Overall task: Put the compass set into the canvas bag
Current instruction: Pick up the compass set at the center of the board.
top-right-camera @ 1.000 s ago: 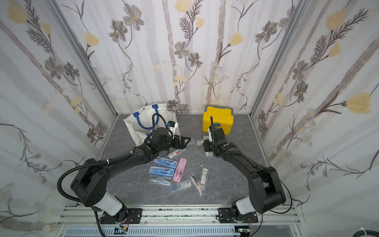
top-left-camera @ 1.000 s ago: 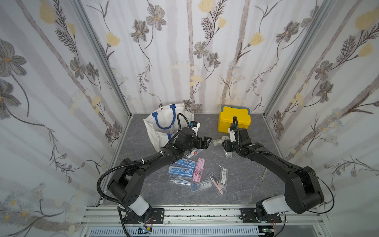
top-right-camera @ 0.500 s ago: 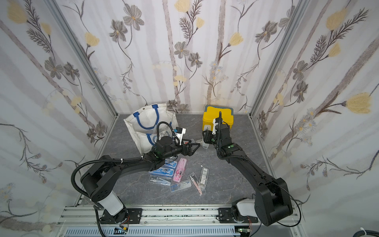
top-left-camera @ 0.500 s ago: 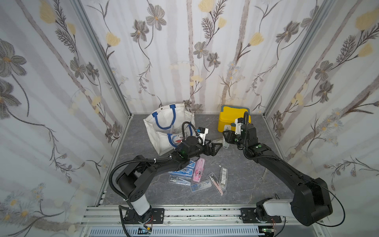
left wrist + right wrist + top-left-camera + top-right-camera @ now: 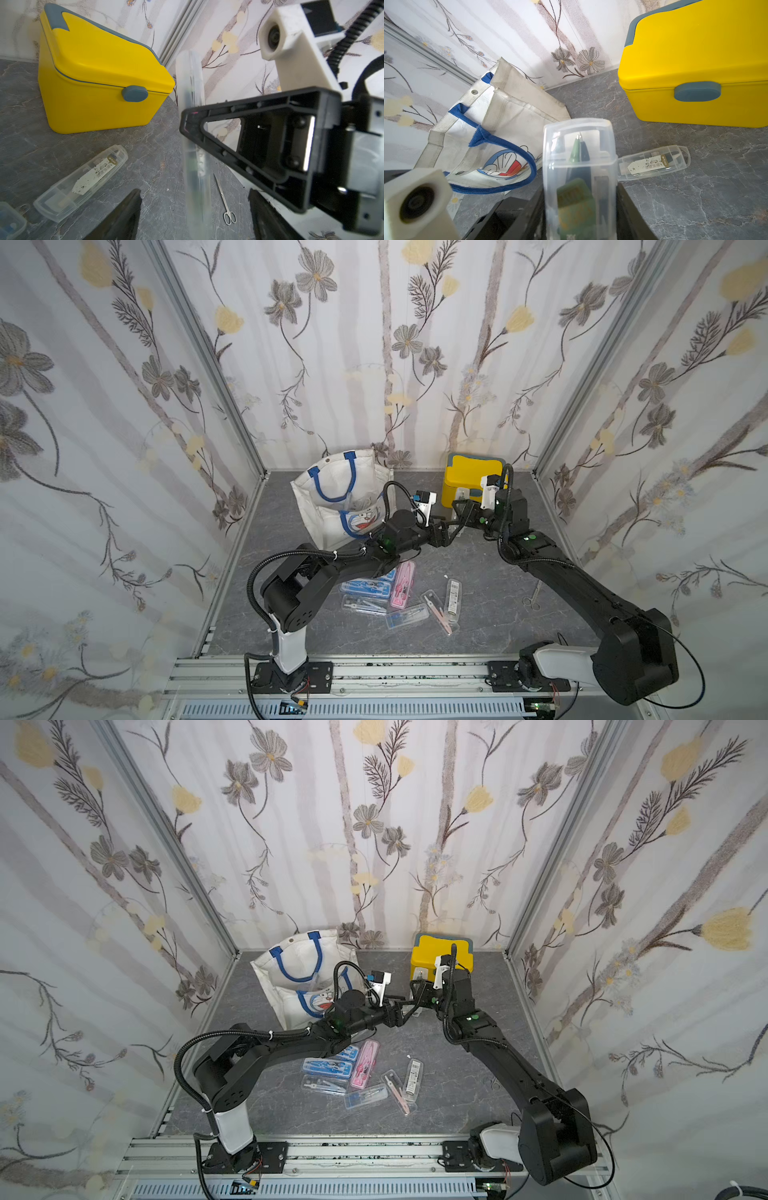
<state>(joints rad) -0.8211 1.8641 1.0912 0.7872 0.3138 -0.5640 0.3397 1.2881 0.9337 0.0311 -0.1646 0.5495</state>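
A: Where's the compass set (image 5: 579, 162)?
B: Up off the desk (image 5: 490, 626), pinched in the right hand (image 5: 580, 193). It's a clear case with a green compass inside, roughly upright. Desk 1 o'clock, just in front of the yellow box (image 5: 471, 479).
A: And the bag?
B: The bag (image 5: 332, 502) is at 11 o'clock by the back wall, mouth open, blue handles flopped over. The set is at its 3 o'clock, clear of it, not inside.
A: Left hand?
B: The left hand (image 5: 456, 527) is spread, one finger on either side of the set. The left wrist view shows gaps on both sides, so I can't see any contact.
A: Anything else on the desk?
B: Loose cases (image 5: 390, 597) in blue, pink and clear are bunched just toward 6 o'clock from the middle. One more clear case (image 5: 83, 182) lies flat near the box. Scissors (image 5: 533, 597) at 4 o'clock.
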